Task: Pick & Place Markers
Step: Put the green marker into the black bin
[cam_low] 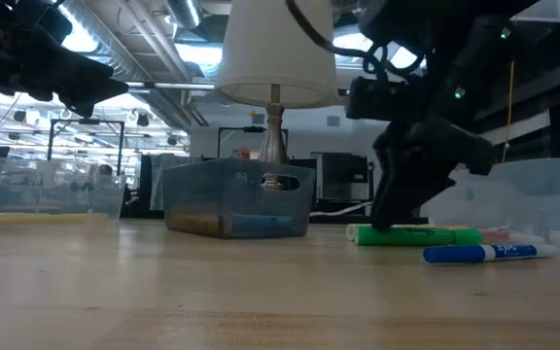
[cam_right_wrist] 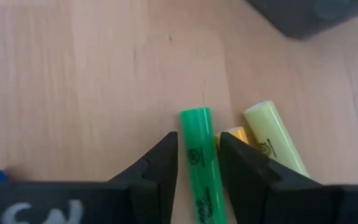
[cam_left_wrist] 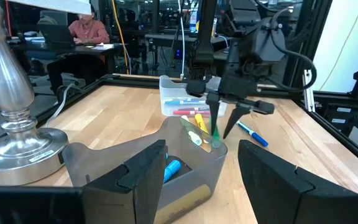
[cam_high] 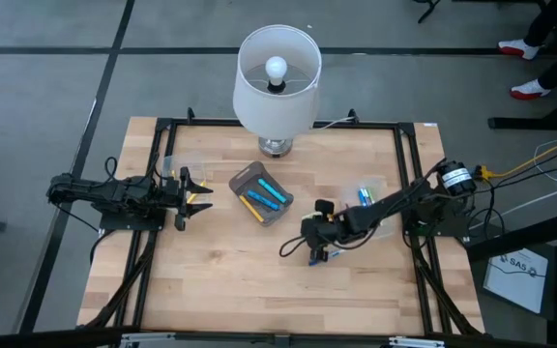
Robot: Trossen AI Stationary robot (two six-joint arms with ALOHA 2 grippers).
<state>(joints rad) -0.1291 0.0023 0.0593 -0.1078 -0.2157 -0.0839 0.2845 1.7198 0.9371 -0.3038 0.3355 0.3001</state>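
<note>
Right gripper (cam_right_wrist: pixel 199 163) low at centre-right of wooden table (cam_high: pixel 211 280), jaws narrow around green plastic highlighter (cam_right_wrist: pixel 199 155) lying flat. Risk: neighbouring yellow highlighter (cam_right_wrist: pixel 275 137) nudged or dragged on lifting. Left gripper (cam_high: pixel 193 193) waiting, jaws wide.

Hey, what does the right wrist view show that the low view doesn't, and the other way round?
Only the right wrist view shows a pale yellow highlighter and the tip of an orange one lying beside the green highlighter, with the right gripper jaws set on either side of the green barrel.

Only the low view shows the lamp, the whole grey bin, a clear bin and the whole blue marker.

Both show the green highlighter lying on the wooden table at the right gripper.
</note>
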